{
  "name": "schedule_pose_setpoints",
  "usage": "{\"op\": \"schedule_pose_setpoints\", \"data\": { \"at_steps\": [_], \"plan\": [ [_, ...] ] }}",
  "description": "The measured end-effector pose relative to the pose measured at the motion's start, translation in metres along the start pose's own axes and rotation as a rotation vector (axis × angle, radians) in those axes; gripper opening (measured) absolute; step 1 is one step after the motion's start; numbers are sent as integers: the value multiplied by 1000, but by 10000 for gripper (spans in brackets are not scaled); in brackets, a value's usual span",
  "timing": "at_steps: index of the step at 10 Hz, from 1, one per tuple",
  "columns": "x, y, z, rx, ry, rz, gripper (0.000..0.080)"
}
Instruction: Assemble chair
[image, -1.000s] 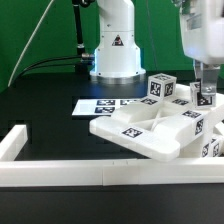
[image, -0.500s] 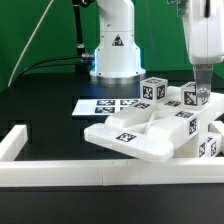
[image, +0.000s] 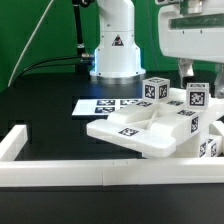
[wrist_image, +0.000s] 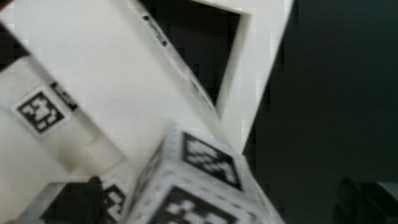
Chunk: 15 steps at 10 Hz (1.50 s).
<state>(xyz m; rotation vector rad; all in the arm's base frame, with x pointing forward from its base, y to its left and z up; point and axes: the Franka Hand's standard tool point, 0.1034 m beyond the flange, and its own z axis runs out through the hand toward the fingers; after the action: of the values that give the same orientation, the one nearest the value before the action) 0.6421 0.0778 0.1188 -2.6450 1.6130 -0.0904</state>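
Observation:
The chair's white tagged pieces (image: 150, 128) lie joined in a low pile on the black table at the exterior view's right. A small tagged block (image: 197, 97) stands on the pile's far right part, and another tagged block (image: 153, 88) stands further left on the pile. My gripper (image: 200, 72) hangs open and empty just above the right block, with its fingers apart on either side. In the wrist view the gripper (wrist_image: 222, 208) looks down on that tagged block (wrist_image: 205, 175) and on a white barred frame (wrist_image: 134, 90). Its dark fingertips (wrist_image: 71, 200) stand wide apart.
The marker board (image: 105, 105) lies flat behind the pile. A long low white border rail (image: 60, 173) runs along the front, with a corner block at the exterior view's left. The robot base (image: 113, 50) stands at the back.
My gripper was down on the right small block. It has let go and stayed at the same height. The block stays on the pile.

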Motion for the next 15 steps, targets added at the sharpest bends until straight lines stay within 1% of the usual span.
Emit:
{"op": "schedule_pose_setpoints", "data": {
  "at_steps": [3,4,5,6,7,8,9,10,11,12,14,15],
  "plan": [
    [1,0,0,-1,4,-214,649],
    [1,0,0,-7,10,-309,649],
    [-2,0,2,-29,28,-462,649],
    [-3,-1,5,-21,38,-607,649],
    [-1,-2,7,-12,52,-656,649],
    [-1,-2,7,-11,51,-635,649],
    [-1,-2,7,-11,51,-619,552],
    [-1,-2,7,-11,51,-616,369],
    [-1,-2,7,-5,49,-483,280],
    [-2,-2,7,-3,49,-410,280],
    [1,0,7,9,48,-74,281],
    [1,0,8,14,43,45,281]
  ]
}}
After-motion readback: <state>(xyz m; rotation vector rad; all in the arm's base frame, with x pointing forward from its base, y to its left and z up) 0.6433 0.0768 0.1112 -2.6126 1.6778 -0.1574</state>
